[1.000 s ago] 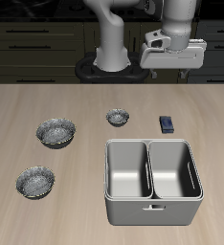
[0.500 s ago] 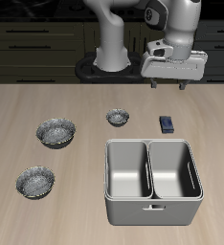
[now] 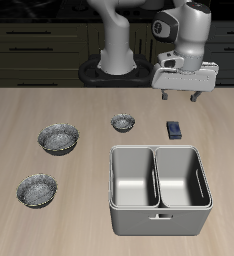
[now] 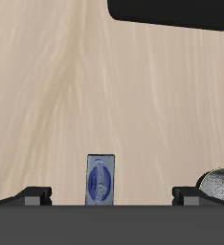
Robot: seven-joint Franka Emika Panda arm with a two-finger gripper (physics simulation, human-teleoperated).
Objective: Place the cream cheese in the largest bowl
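Note:
The cream cheese is a small dark blue box lying flat on the table beside the grey bin; it also shows in the wrist view. My gripper hangs open and empty above the table, a little behind the box. In the wrist view the box lies between my spread fingertips, with the gripper's midpoint close to it. The largest bowl is silver-grey with a speckled inside and stands far across the table from the box.
A tiny silver bowl stands near the cream cheese and shows in the wrist view. A shallower silver bowl sits nearer the front edge. A grey two-compartment bin stands in front of the box.
My gripper has come down and forward toward the cream cheese. The box and the bowls have not moved.

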